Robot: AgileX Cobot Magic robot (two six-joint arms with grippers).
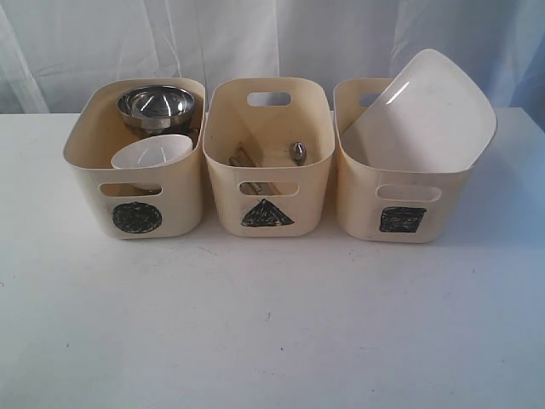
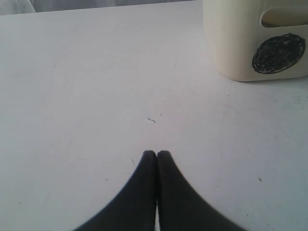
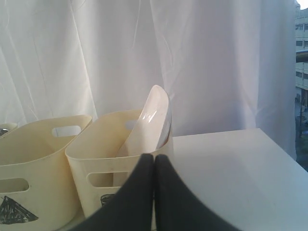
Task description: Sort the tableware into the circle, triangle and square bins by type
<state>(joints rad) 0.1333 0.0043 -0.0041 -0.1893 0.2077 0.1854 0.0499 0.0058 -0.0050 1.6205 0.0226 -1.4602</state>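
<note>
Three cream bins stand in a row on the white table. The circle bin point(image 1: 136, 183) on the left holds a large steel bowl point(image 1: 156, 104) and a small white bowl point(image 1: 152, 152). In the triangle bin point(image 1: 267, 204) in the middle lie wooden chopsticks point(image 1: 247, 159) and a steel spoon point(image 1: 299, 152). A large white square plate point(image 1: 419, 111) leans tilted in the square bin point(image 1: 400, 209) on the right. My left gripper point(image 2: 156, 154) is shut and empty over bare table near the circle bin point(image 2: 255, 48). My right gripper point(image 3: 154, 157) is shut and empty beside the square bin point(image 3: 108, 159) with its plate point(image 3: 150, 120).
A white curtain point(image 1: 272, 38) hangs behind the bins. The white table point(image 1: 272, 324) stretches in front of them and to the right of the square bin. Neither arm shows in the exterior view.
</note>
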